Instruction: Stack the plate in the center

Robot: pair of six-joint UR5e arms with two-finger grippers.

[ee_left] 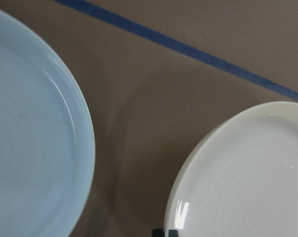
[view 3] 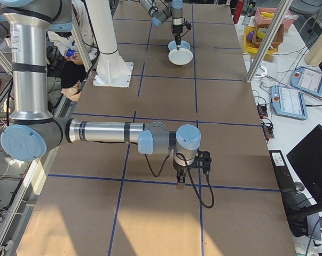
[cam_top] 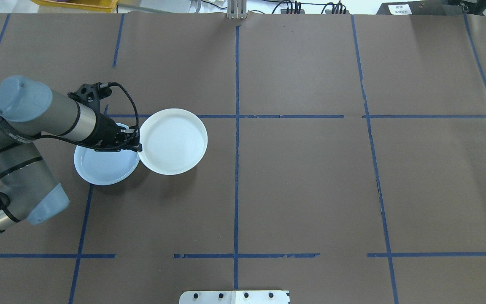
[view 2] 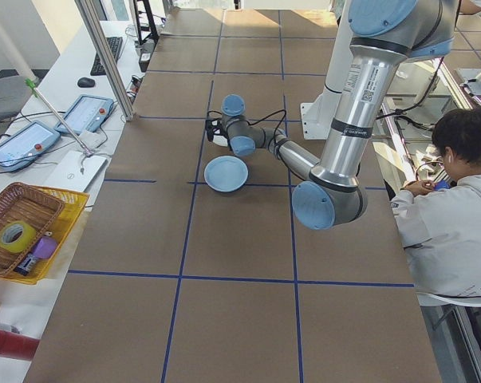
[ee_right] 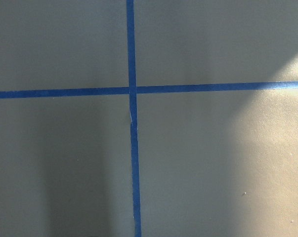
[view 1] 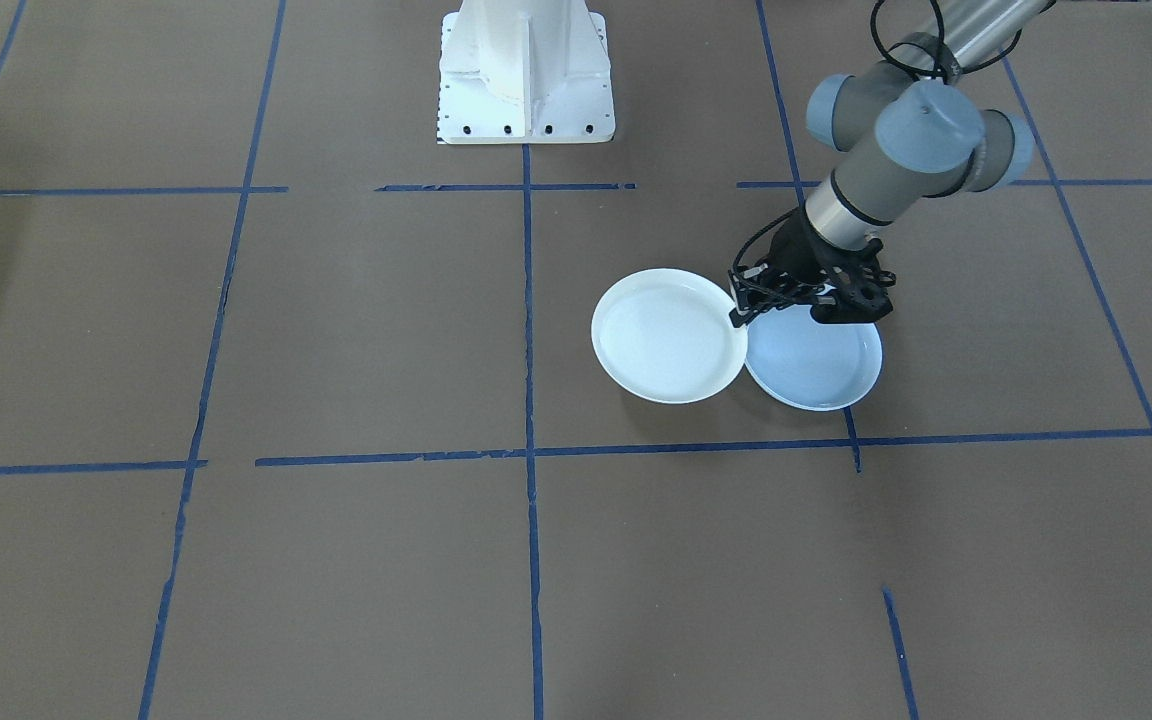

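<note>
Your white plate (cam_top: 172,141) hung off the table, pinched at its 9 o'clock rim in the overhead view by the left gripper (cam_top: 135,141), whose jaws were narrowed onto that edge. In the left wrist view you could see the plate's shadow on the brown paper below it, so it was lifted, tilted a little. Nothing lay in it.

The blue plate (cam_top: 106,166) sat flat on the table (cam_top: 310,190) just beside it, at the white plate's 8 o'clock, also empty. The white rim overlapped the blue rim in the overhead and front views; whether they touched, you could not tell. The gripper's body hovered over the blue plate's 1 o'clock portion.

Your right gripper (view 3: 180,180) showed only in the right side view, pointing down above a blue tape (ee_right: 132,118) crossing, well apart from both plates; its opening could not be judged. It held nothing visible.

A person (view 2: 455,215) sat by the table's edge.
</note>
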